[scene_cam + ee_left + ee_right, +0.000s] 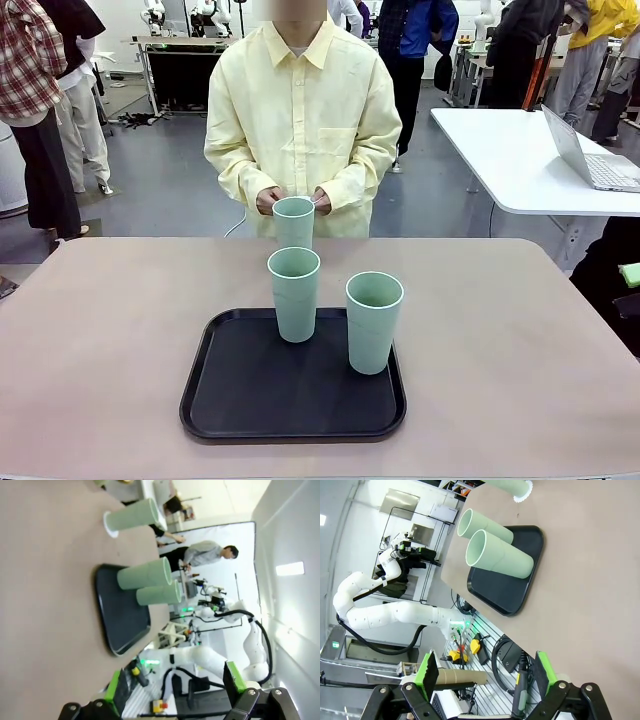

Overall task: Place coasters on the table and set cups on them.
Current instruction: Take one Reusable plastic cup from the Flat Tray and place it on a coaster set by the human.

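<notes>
Here, 2 cups (294, 293) on tray (240, 400), cup (293, 222) on coaster (108, 528)

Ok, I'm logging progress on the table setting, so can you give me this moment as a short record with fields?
Served: one pale mint-green plastic tumbler standing on a white lacy round coaster, far side of the beige table
Waiting: two matching tumblers upright on the black rectangular tray
Robot: left hand and right hand both open, empty
</notes>
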Controlling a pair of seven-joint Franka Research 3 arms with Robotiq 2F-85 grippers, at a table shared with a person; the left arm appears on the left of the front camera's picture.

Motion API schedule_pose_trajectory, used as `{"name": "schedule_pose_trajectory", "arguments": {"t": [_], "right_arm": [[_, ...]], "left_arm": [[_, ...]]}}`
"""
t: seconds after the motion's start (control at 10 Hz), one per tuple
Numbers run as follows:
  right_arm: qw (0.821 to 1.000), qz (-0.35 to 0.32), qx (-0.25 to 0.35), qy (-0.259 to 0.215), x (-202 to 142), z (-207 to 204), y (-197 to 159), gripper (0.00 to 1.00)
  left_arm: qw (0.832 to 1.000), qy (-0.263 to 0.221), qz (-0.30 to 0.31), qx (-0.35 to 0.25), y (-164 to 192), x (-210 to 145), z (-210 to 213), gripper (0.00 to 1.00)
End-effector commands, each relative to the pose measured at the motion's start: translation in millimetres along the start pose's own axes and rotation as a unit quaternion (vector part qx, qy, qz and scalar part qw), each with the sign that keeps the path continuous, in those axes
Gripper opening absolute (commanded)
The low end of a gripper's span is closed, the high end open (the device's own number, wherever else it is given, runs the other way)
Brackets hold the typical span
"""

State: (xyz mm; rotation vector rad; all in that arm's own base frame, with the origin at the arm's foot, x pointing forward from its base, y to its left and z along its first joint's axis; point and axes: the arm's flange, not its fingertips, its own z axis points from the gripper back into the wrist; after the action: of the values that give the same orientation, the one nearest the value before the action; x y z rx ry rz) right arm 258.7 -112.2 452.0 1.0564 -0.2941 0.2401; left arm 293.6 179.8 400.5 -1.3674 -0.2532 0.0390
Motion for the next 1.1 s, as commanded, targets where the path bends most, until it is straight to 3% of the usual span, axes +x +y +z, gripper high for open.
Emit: {"name": "schedule_pose_trajectory", "arguments": {"t": [0.0, 1.0], "right_arm": [[1.0, 0.008, 0.011, -0.009, 3.1, -0.6, -0.7, 1.0], [1.0, 0.008, 0.011, -0.009, 3.1, -0.6, -0.7, 1.0]], "left_arm": [[1.0, -0.003, -0.002, -0.003, -0.6, -2.4, 0.7, 1.0], [1.0, -0.003, -0.002, -0.003, -0.6, -2.4, 0.7, 1.0]]}}
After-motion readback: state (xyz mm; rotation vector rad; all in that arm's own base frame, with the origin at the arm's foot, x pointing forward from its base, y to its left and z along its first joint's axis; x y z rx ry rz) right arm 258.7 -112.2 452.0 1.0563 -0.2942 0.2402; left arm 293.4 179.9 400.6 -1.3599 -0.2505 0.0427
